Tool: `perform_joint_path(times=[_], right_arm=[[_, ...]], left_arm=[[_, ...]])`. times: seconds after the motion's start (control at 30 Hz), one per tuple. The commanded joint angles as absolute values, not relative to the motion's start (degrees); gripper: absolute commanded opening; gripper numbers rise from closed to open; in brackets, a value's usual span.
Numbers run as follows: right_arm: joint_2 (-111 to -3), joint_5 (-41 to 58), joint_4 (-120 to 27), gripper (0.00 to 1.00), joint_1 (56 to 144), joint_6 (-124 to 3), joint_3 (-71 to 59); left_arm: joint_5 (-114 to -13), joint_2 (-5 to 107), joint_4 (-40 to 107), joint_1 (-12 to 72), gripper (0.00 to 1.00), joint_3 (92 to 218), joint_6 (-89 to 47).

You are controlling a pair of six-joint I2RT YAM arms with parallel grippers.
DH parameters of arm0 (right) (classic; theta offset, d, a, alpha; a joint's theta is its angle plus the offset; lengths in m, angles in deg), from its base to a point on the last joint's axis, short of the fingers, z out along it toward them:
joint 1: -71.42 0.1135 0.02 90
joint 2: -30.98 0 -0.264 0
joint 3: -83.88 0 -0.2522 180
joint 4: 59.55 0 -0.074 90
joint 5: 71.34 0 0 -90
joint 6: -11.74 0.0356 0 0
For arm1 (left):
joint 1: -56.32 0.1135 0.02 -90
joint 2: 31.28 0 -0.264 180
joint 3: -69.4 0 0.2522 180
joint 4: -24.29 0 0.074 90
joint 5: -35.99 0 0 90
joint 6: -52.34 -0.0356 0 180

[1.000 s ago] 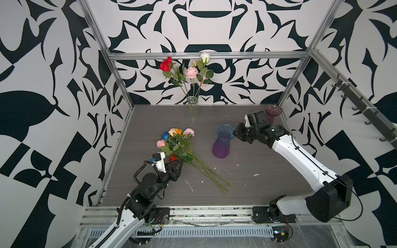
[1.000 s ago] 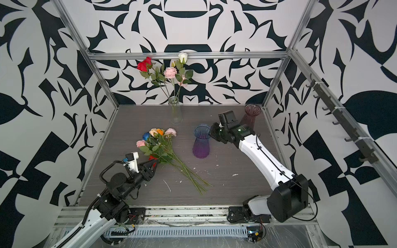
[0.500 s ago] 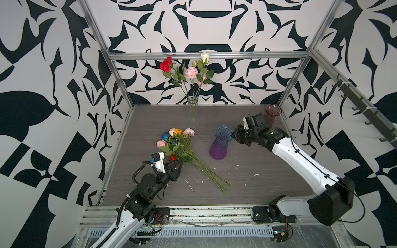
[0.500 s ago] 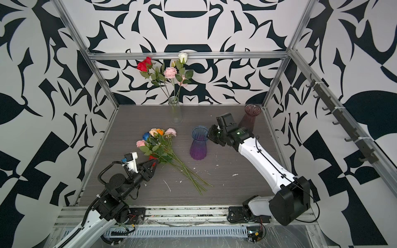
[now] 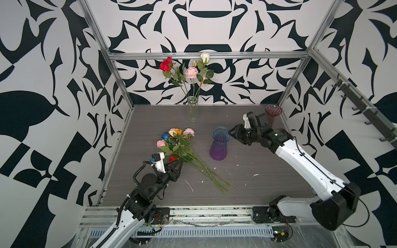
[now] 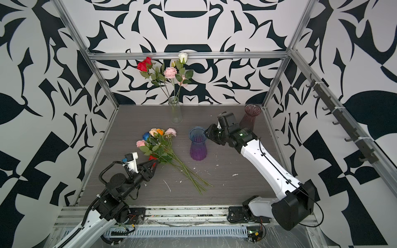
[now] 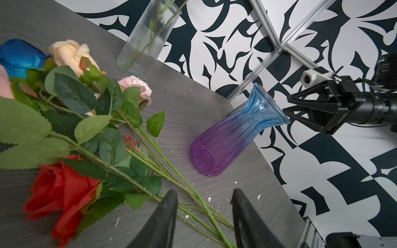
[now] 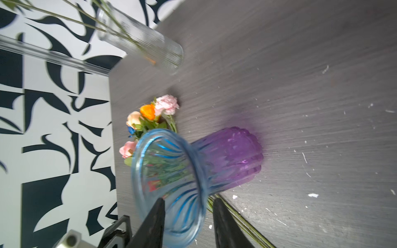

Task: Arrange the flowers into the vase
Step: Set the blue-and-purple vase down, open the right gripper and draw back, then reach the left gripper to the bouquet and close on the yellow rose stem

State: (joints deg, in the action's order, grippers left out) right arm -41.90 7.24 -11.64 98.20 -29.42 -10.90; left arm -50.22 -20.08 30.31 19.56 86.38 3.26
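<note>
The right arm [image 5: 300,158] reaches from the front right corner of the surface [image 5: 268,178] toward the middle, wrist tilted halfway down. The right jaws stand apart astride the rim of the blue-to-purple vase [image 5: 219,148]. In the right wrist view one finger [image 8: 154,223] is on the mouth side and the other outside, with the glass wall between them. The left arm [image 5: 150,184] lies low from the front left corner. The left jaws are apart and hold nothing, hovering over the stems of the loose flowers [image 5: 180,148], just beside the red rose [image 7: 62,189].

A second ago the vase sat a little nearer the right edge; it has come toward the middle and stands on its base. The left arm has not moved.

The flowers lie left of centre, blooms toward the back left corner, stem ends toward the front edge. A clear vase [image 5: 192,111] holding several flowers stands at the back edge, and a dark pink vase [image 5: 272,111] stands in the back right corner. Bare surface lies open along the front edge and between the blue-to-purple vase and the right edge
</note>
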Motion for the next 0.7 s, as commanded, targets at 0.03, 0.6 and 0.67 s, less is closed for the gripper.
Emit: perform_joint_path(times=[0.03,0.6,0.67], right_arm=[[-35.65,8.88,-9.71,0.37,98.49,-40.84,-7.59],[-14.09,4.27,-27.81,0.32,114.26,-40.86,-49.38],[-16.43,5.58,-29.81,0.32,117.07,-40.41,-50.96]], left_arm=[[-48.85,-20.14,30.66,19.67,0.47,87.28,4.32],[-50.53,-0.07,14.30,19.71,0.47,88.43,7.33],[-51.36,5.02,9.78,19.75,0.47,88.86,8.30]])
